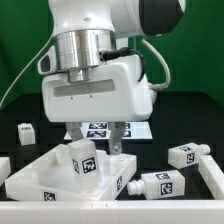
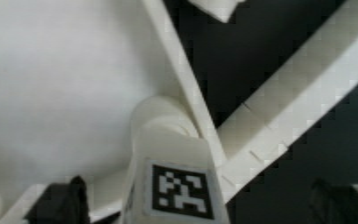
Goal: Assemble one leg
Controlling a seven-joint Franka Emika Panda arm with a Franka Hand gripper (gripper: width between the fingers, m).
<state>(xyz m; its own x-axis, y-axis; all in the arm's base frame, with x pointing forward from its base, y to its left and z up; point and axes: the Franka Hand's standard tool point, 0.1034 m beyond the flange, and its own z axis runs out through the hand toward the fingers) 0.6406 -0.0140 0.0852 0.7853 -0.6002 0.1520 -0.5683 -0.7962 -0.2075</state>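
I have the claw spread wide, hanging over the leg. That leg stands upright inside the tabletop, close to its near corner. On the wrist view the fingers flank it with a gap on each side.

In the exterior view, a second leg lies at its 3 o'clock and a third leg at 4 o'clock, both on the dark worktop. A cube sits at 10 o'clock and the marker board at 1 o'clock. The backdrop is a green curtain. The tabletop's rim walls hem the leg closely.
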